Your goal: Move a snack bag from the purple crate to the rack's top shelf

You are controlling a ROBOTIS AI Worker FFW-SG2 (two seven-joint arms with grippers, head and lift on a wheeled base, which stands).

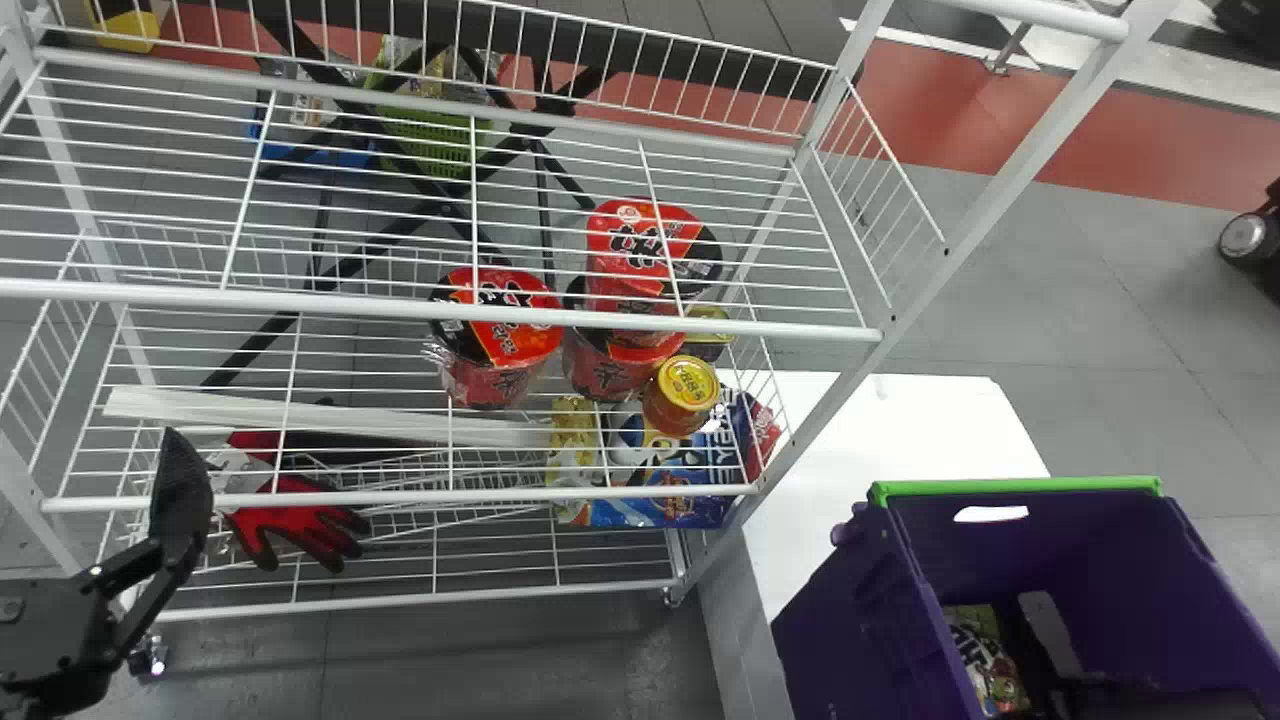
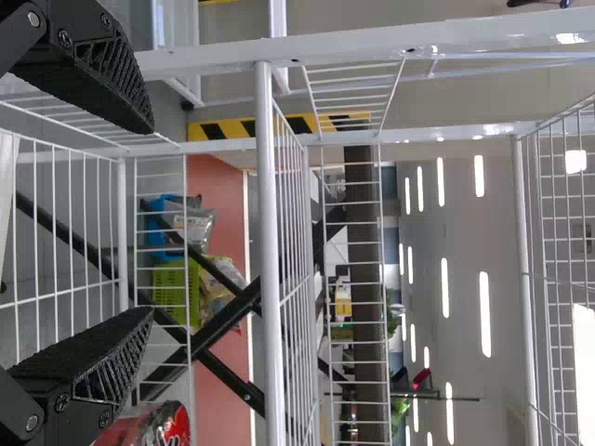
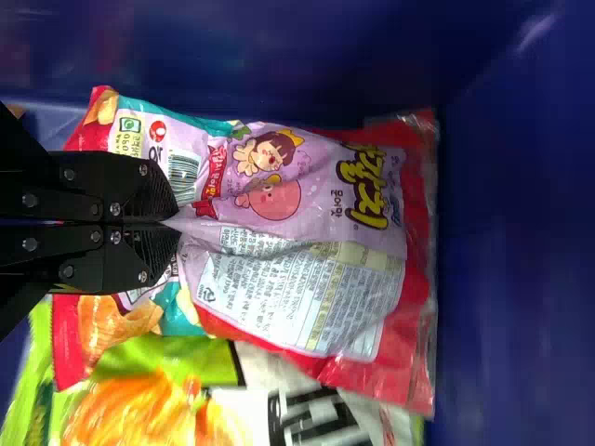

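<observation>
Red-and-black noodle cups (image 1: 487,350) cluster at the center of the head view, beside a gold-lidded tub (image 1: 688,385). Blue and yellow packages (image 1: 660,512) lie just below them, while a long white strip (image 1: 350,413) stretches across the left, above a red-and-black glove (image 1: 300,522). A green basket (image 1: 425,135) stands at upper left, a white table (image 1: 890,430) occupies the lower right, and a dark wheel (image 1: 1243,236) sits at the right edge.

Workshop-like space: hazard stripes (image 2: 223,128), strip lights (image 2: 484,316).
</observation>
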